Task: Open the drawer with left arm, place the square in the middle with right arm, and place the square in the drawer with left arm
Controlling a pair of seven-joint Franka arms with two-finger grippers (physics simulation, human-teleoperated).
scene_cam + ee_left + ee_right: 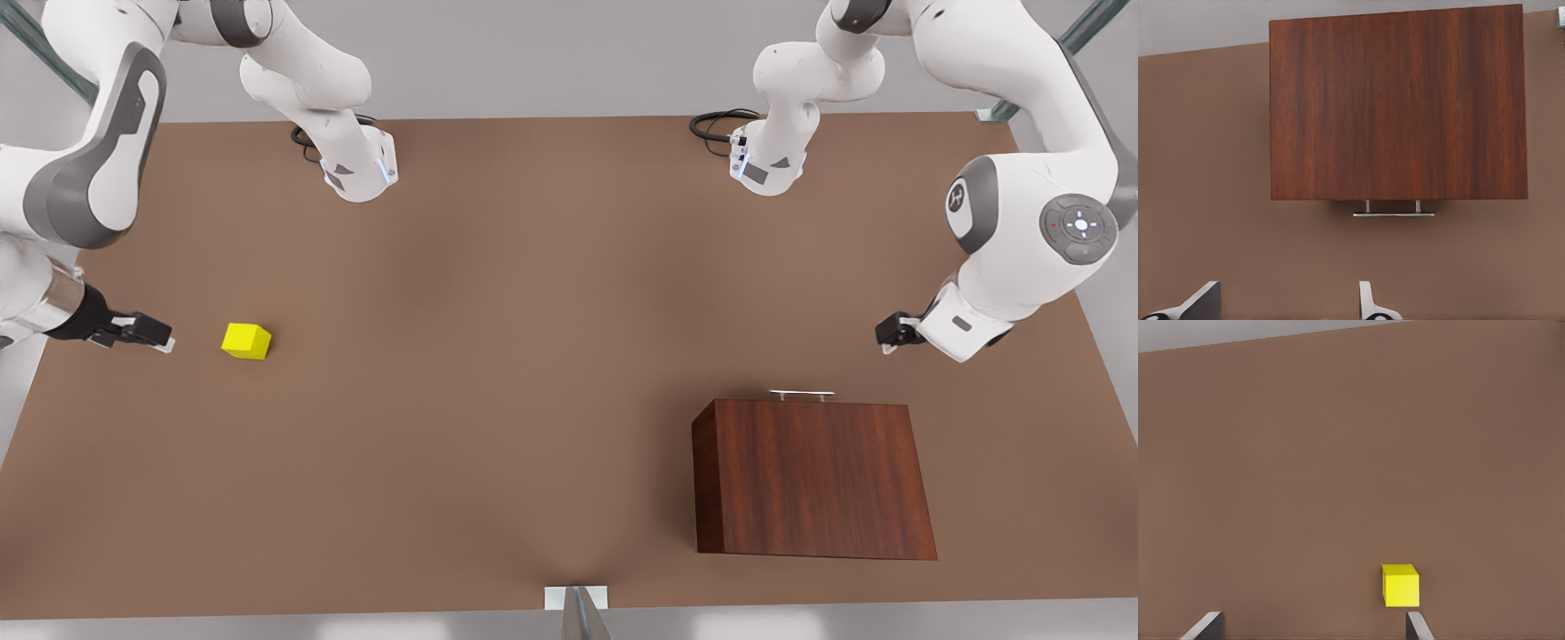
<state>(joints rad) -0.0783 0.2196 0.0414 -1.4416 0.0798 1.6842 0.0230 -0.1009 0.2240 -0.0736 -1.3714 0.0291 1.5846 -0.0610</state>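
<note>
The yellow square (246,340) rests on the brown tabletop at the front view's left; it also shows in the right wrist view (1400,585). My right gripper (158,339) hovers open just to its left, apart from it, with its fingertips (1210,623) spread wide. The dark wood cabinet (813,480) stands at the front view's lower right, its drawer pushed in and the silver handle (802,393) on its far side. My left gripper (889,338) hangs open a little beyond that handle (1393,213), with both fingertips (1368,303) in sight. The middle (533,356) of the table is bare.
Both arm bases (360,169) stand at the table's far edge with black cables beside them. A metal frame post (576,609) rises at the near edge. The table edge (27,418) runs close behind my right gripper.
</note>
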